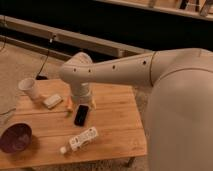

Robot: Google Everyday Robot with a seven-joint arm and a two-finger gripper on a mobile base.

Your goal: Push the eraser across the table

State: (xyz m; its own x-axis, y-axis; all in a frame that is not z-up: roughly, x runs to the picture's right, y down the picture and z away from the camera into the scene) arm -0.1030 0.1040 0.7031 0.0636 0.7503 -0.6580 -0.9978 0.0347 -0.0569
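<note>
Wooden table [117, 117] stands on beige carpet [22, 62], jaws near eraser [81, 115].

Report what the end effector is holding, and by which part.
Nothing visibly: the end effector hangs open just behind the eraser, which lies flat on the table.

No legible text, label or number appears on the table [115, 115] or anything upon it. The gripper [83, 103], at the far end of the eraser [81, 115], bears none.
</note>
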